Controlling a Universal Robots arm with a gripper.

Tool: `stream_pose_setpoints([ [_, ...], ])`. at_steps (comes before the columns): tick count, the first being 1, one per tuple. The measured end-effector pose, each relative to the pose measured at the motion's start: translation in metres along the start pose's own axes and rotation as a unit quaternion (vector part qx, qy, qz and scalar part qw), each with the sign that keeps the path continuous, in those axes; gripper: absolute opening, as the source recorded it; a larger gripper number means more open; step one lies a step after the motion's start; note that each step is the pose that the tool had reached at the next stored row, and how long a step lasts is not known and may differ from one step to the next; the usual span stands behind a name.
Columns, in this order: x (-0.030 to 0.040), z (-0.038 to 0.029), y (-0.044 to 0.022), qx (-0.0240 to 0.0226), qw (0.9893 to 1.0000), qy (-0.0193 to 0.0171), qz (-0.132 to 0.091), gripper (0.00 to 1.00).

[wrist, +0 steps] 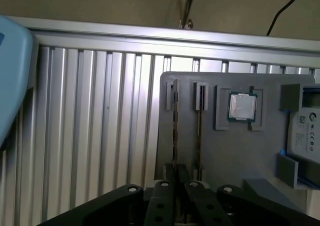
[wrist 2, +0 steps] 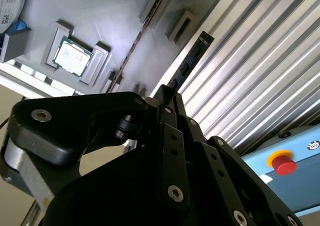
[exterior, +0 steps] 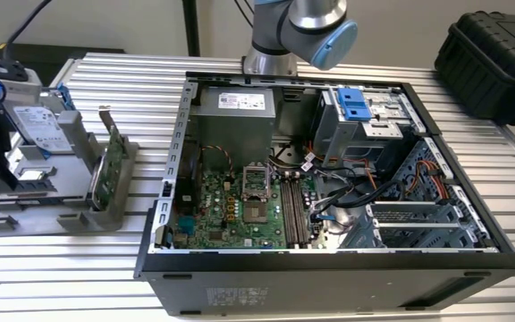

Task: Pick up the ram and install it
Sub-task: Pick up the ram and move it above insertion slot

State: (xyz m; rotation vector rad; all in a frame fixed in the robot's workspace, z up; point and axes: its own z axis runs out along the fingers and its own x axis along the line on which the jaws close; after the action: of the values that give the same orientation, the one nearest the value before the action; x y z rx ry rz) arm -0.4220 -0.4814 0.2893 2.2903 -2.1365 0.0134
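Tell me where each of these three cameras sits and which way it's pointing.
Exterior view: off the arm, looking down at the open black computer case on the ribbed aluminium table; the arm's grey-and-blue joint shows beyond it.
First wrist view: on the wrist, looking past the black gripper across the grey parts tray.
Second wrist view: on the wrist, looking past the gripper along the narrow dark ram stick.
Both wrist views share the gripper, tray and square silver processor chip.

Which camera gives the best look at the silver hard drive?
The exterior view: the hard drive stands nearly whole on the grey rack. Both wrist views have just its labelled corner at the picture's edge.
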Motion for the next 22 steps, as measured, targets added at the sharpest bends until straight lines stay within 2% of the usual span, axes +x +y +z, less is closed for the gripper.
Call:
stream_pose_setpoints([
  [22,0.0002,-0.0118,0.0000,0.0000,1.0000,0.0000,0.000,0.00],
])
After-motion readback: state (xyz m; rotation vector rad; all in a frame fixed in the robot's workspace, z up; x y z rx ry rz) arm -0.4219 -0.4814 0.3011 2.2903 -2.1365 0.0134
